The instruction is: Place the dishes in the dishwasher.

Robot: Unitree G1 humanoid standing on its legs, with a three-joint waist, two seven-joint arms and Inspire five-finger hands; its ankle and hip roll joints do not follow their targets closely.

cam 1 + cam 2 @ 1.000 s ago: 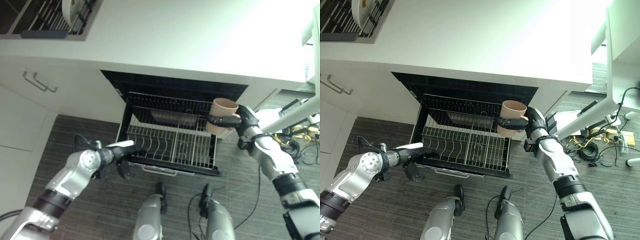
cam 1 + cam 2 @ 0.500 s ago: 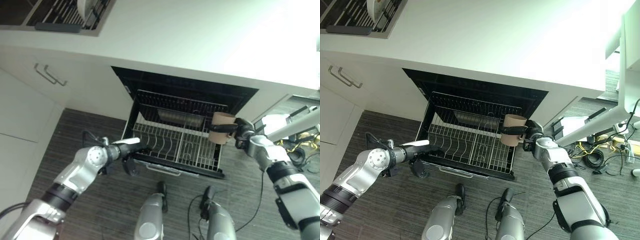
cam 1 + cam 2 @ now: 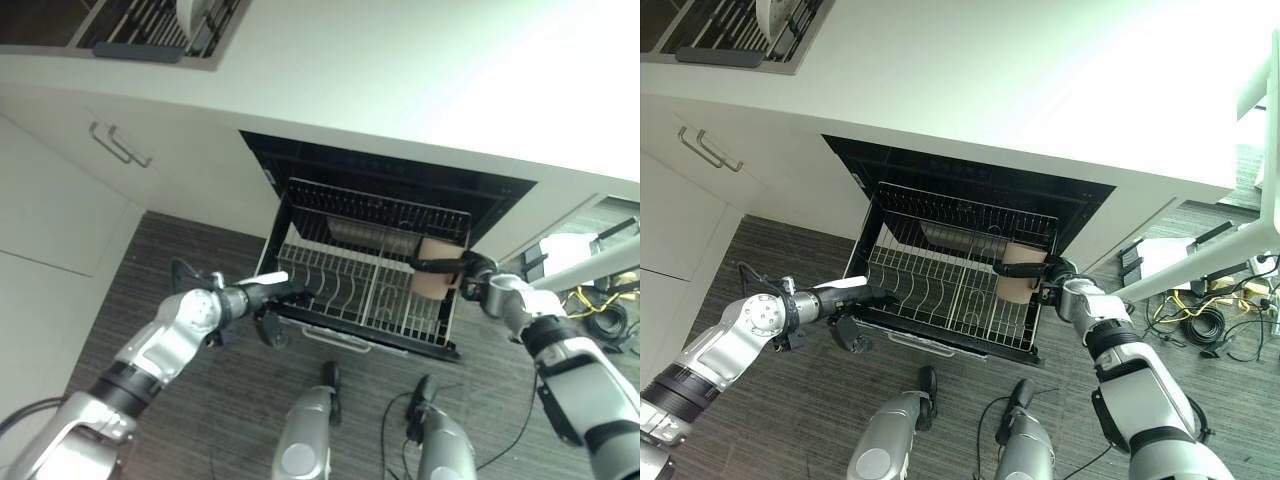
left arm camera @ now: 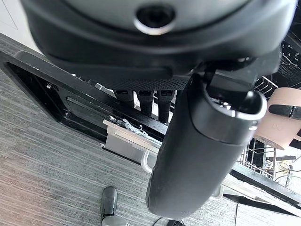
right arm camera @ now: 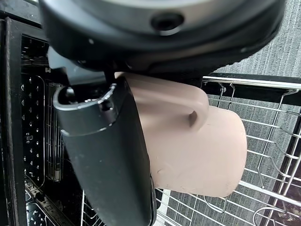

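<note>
A pinkish-beige mug (image 3: 432, 282) is in my right hand (image 3: 472, 283), whose thumb (image 5: 108, 155) and fingers are curled round it beside its handle. The mug (image 5: 202, 155) is low over the right side of the pulled-out wire rack (image 3: 350, 335) of the open dishwasher (image 3: 380, 180). I cannot tell whether it touches the wires. My left hand (image 3: 262, 296) is at the rack's front left edge (image 4: 84, 110). The mug (image 4: 277, 120) also appears past it in the left wrist view.
A white countertop (image 3: 400, 80) overhangs the dishwasher. On its far left stands a drying rack with a plate (image 3: 775, 15). White cabinet doors with bar handles (image 3: 118, 145) are to the left. Cables (image 3: 1190, 315) and a white frame leg (image 3: 1200, 265) lie on the right.
The camera has shifted. My right hand has brought the mug down from above the rack's right rear corner to low over the rack. The left hand stays at the front edge.
</note>
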